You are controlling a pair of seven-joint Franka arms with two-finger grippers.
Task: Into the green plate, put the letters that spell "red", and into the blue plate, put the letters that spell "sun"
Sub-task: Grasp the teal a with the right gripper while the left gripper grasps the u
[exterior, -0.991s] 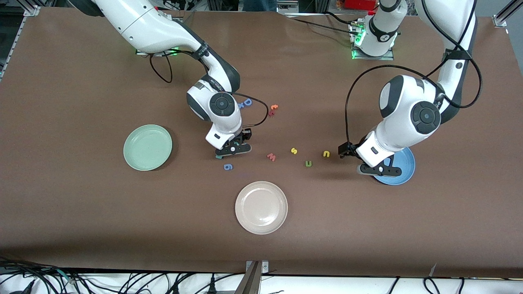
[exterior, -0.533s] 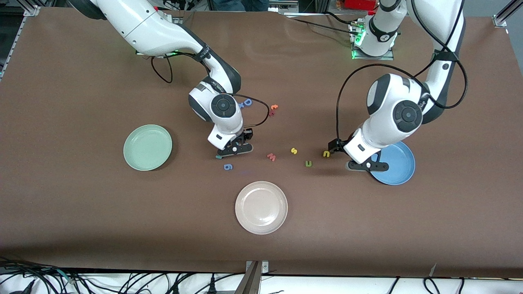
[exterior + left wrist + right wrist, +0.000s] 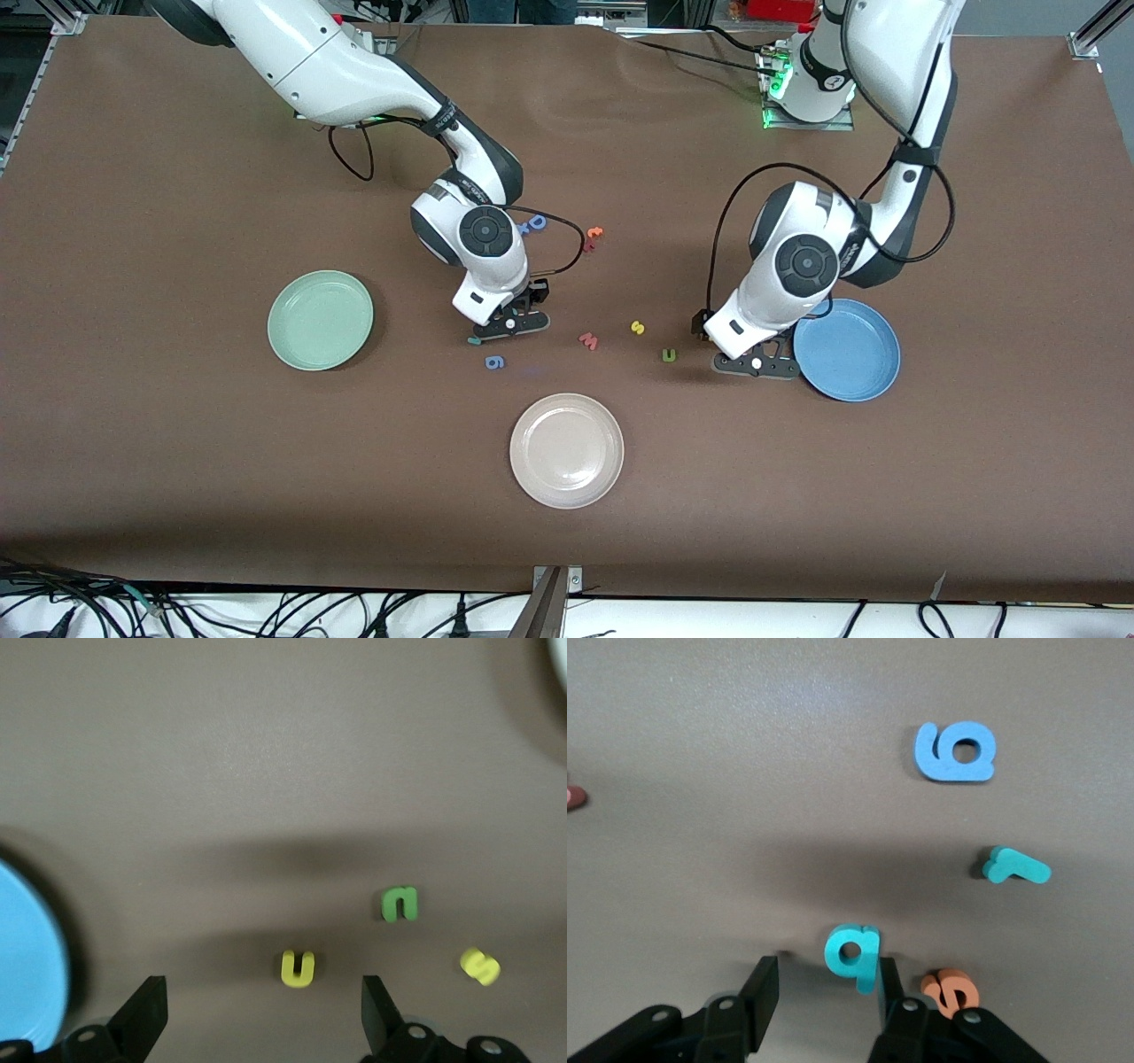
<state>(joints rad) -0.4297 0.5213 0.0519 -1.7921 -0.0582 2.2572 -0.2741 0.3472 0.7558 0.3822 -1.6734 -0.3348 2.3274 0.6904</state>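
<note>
In the right wrist view the teal "d" lies between my right gripper's open fingers, against one finger and clear of the other. The orange "e" and teal "r" lie just outside them. My right gripper is low on the table beside the green plate. My left gripper is wide open over the yellow "u". The green "n" and yellow "s" lie close by. In the front view my left gripper hangs beside the blue plate.
A cream plate sits nearer the front camera. A blue "g" lies just in front of my right gripper and a pink "w" lies between the two grippers. A blue "D" and an orange "t" lie farther back.
My left gripper has moved off the blue plate toward the right arm's end and now covers the yellow "u". The right arm has hardly moved.
</note>
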